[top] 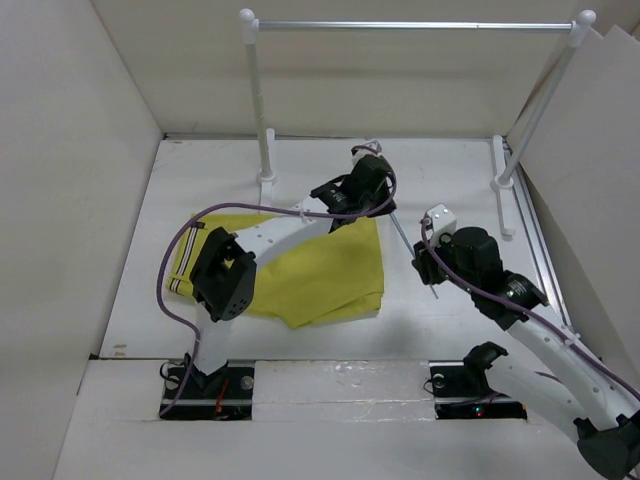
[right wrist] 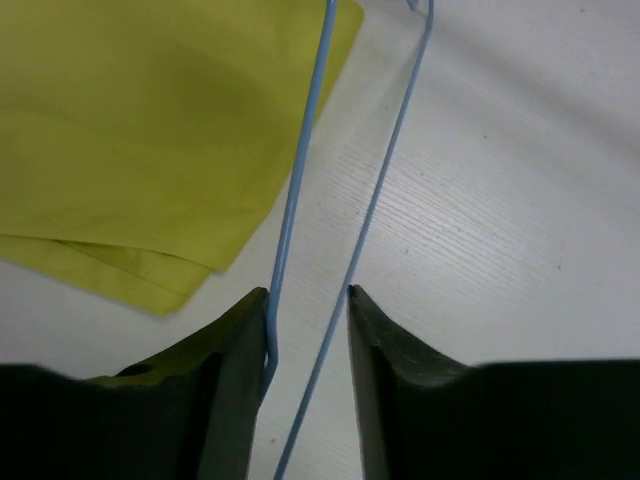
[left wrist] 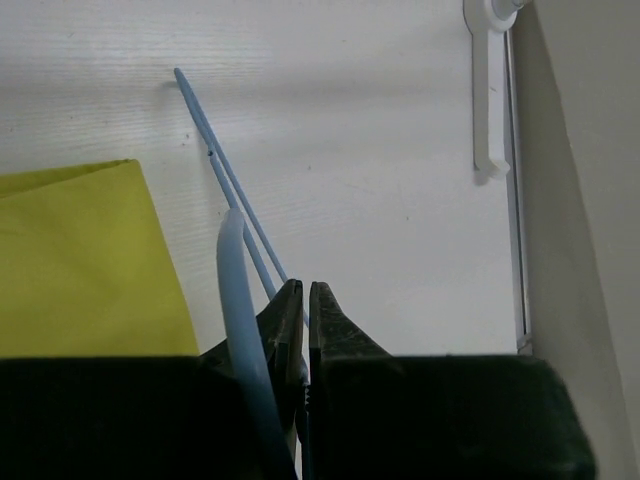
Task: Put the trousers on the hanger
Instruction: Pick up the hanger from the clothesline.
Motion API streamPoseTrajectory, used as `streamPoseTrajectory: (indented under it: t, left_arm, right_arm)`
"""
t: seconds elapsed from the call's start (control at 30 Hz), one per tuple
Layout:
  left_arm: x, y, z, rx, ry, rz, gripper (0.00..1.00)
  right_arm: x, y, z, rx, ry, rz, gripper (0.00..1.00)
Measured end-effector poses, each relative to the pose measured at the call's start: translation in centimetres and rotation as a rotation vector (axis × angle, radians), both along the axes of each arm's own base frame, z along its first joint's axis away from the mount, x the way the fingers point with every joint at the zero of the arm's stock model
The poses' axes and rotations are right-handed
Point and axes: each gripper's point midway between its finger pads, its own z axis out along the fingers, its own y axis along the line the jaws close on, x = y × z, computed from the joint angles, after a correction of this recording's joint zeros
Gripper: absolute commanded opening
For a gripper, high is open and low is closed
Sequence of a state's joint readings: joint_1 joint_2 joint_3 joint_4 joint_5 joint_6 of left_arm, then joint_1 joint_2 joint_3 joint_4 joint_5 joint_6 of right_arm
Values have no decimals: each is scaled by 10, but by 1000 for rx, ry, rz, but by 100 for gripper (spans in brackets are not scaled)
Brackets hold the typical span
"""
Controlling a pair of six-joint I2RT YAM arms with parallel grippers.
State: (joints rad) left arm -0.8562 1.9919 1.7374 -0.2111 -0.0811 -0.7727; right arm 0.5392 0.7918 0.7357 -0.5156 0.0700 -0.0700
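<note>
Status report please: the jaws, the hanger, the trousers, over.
Left gripper: jaws shut on the hanger, by its hook. Right gripper: jaws open, two wires between. Trousers flat on table, not yet hung. Nothing blocking.

Soft, even white light fills the overhead view; the bench (top: pixel 400 340) is bright without glare, and shadows are faint. In the wrist views the left hand (left wrist: pixel 306 300) and right hand (right wrist: pixel 308 300), close to the lens, are dark and blurred. The trousers (right wrist: pixel 150 130) and hanger (right wrist: pixel 300 180) beyond them look sharper.
</note>
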Motion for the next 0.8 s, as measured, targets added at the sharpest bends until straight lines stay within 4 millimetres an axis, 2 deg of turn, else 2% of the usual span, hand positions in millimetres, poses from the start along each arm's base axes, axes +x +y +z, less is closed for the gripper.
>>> streamPoseTrajectory:
  t: [0.03, 0.1, 0.3, 0.4, 0.5, 0.6, 0.67, 0.73, 0.77, 0.8]
  left_arm:
    - [-3, 2, 4, -10, 0, 3, 0]
    - [-7, 3, 12, -29, 0, 7, 0]
    - [-29, 1, 23, -76, -19, 4, 0]
    - [-46, 4, 22, -108, -14, 25, 0]
    - [-65, 9, 15, -136, 0, 50, 0]
    - [-77, 10, -1, -134, 22, 72, 0]
    - [-80, 10, -13, -128, 35, 89, 0]
    - [-77, 12, -21, -120, 40, 120, 0]
    - [-75, 12, -24, -119, 41, 135, 0]
    - [-72, 13, -26, -121, 39, 153, 0]
  right_arm:
    - [-1, 0, 4, 13, -12, 3, 59]
    - [-3, 1, 7, 27, -17, 8, 75]
    - [0, -2, 14, 30, 44, 52, 89]
    - [3, 1, 28, 65, 53, 119, 89]
    - [4, 19, 34, 123, 83, 257, 91]
    - [-3, 40, 27, 182, 152, 394, 93]
    - [-13, 49, 24, 212, 194, 469, 92]
    - [-21, 56, 26, 230, 208, 520, 79]
    - [-22, 57, 28, 235, 204, 529, 69]
    - [-23, 57, 31, 242, 195, 531, 45]
